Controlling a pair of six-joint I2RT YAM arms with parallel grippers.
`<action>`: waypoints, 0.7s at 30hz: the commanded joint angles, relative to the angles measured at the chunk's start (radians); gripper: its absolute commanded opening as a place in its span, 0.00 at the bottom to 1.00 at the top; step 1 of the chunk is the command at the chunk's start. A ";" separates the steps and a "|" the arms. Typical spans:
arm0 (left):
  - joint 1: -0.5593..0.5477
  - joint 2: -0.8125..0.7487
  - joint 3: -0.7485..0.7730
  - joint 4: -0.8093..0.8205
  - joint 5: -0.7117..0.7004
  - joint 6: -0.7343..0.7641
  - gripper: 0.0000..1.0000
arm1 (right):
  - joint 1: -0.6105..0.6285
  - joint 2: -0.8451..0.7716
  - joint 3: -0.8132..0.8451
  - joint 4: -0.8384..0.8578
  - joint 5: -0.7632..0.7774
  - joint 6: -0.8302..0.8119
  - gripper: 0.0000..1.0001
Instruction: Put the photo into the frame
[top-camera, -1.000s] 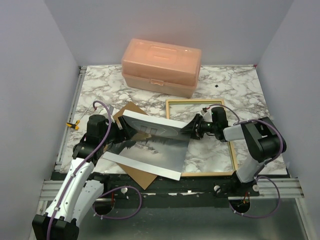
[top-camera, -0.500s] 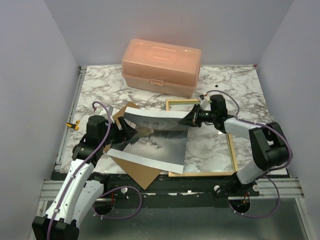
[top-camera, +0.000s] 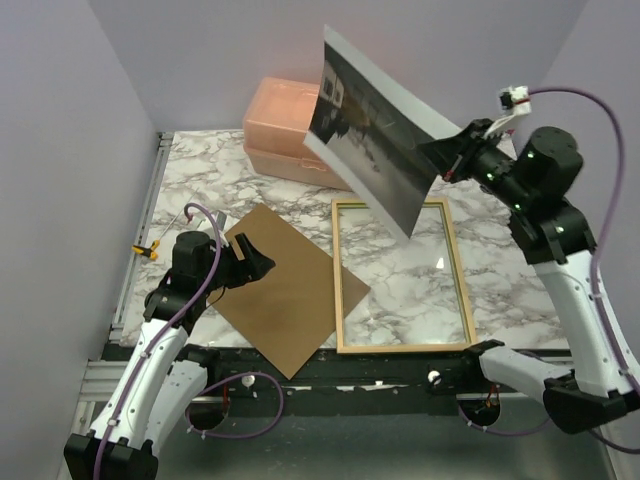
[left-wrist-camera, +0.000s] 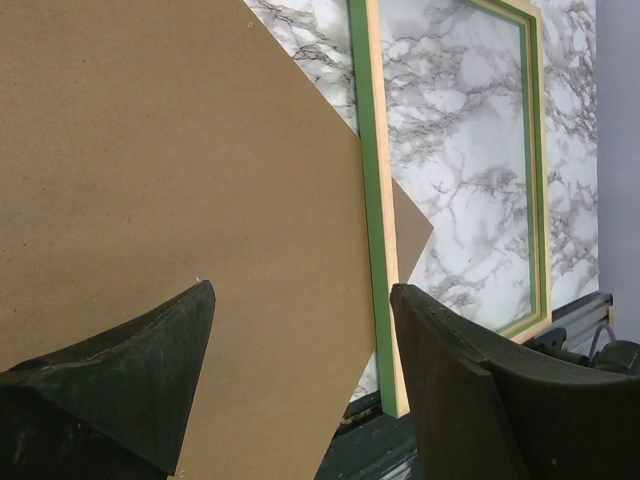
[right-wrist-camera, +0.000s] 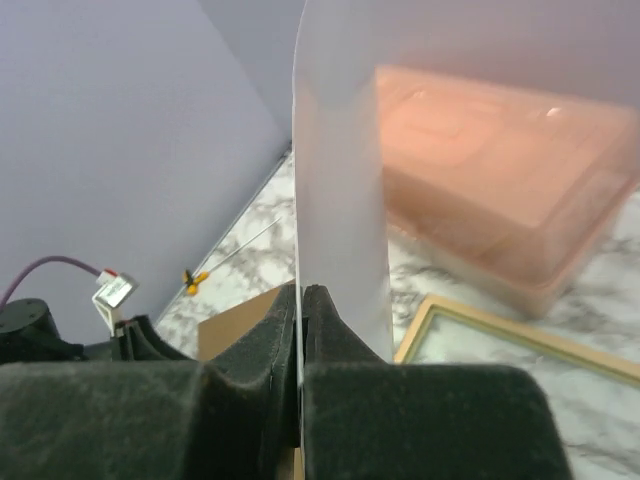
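The photo (top-camera: 370, 130), a glossy grey landscape print, hangs tilted in the air above the table's back right. My right gripper (top-camera: 442, 156) is shut on its right edge. In the right wrist view the sheet (right-wrist-camera: 340, 150) stands edge-on, pinched between the closed fingers (right-wrist-camera: 303, 292). The frame (top-camera: 340, 290) lies flat on the marble at the right, pale wood up, its green outer edge (left-wrist-camera: 372, 200) seen from the left wrist. My left gripper (top-camera: 258, 262) hovers open over the brown backing board (top-camera: 280, 290), with nothing between its fingers (left-wrist-camera: 300, 300).
A peach plastic box (top-camera: 280, 125) stands at the back, partly behind the raised print. The backing board's right corner (left-wrist-camera: 410, 225) tucks under the frame's left rail. A yellow clamp (top-camera: 148, 250) sits at the table's left edge.
The right gripper closed on the photo's right edge and lifted it off the backing board, up and to the back right. The board is now uncovered. The left arm stayed put.
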 joint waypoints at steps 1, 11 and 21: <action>0.003 -0.002 -0.017 0.022 0.033 -0.008 0.73 | 0.000 -0.054 0.102 -0.191 0.173 -0.229 0.00; 0.004 0.027 -0.014 0.039 0.044 -0.013 0.73 | 0.001 -0.094 0.061 -0.299 0.415 -0.350 0.00; 0.004 0.038 -0.025 0.045 0.044 -0.016 0.73 | 0.001 -0.061 0.053 -0.377 0.320 -0.403 0.00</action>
